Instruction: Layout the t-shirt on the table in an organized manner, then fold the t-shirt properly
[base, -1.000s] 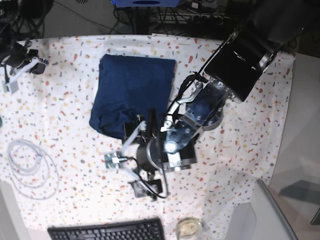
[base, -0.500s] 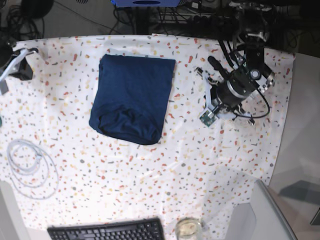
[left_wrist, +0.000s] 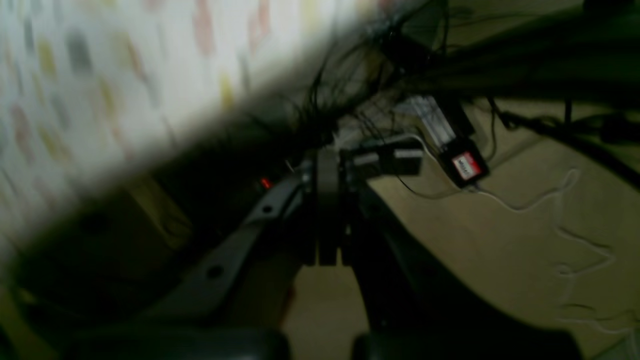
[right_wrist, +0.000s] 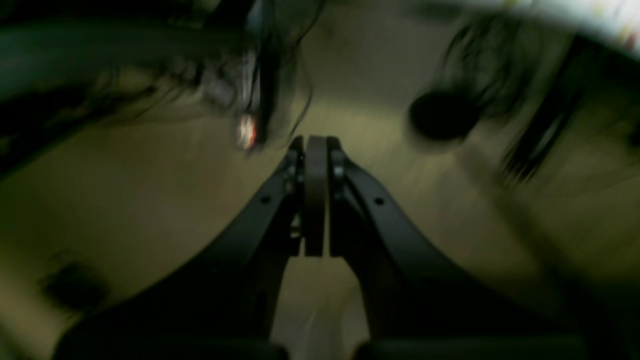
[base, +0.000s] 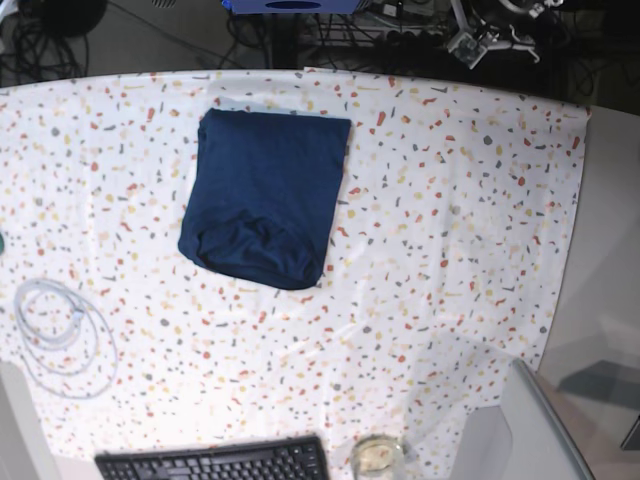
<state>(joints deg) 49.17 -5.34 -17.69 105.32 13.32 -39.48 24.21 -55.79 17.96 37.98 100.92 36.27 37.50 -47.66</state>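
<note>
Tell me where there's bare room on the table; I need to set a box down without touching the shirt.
The widest bare stretch of the table is right of the t-shirt, reaching the cloth's right edge. A smaller patch lies between the shirt and the keyboard. The left side is tighter: the coiled cable lies there. The glass crowds the near edge.

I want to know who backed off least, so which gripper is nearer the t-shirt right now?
Left. The left gripper sits beyond the table's far edge, apart from the t-shirt; the right gripper is out of the base view.
</note>
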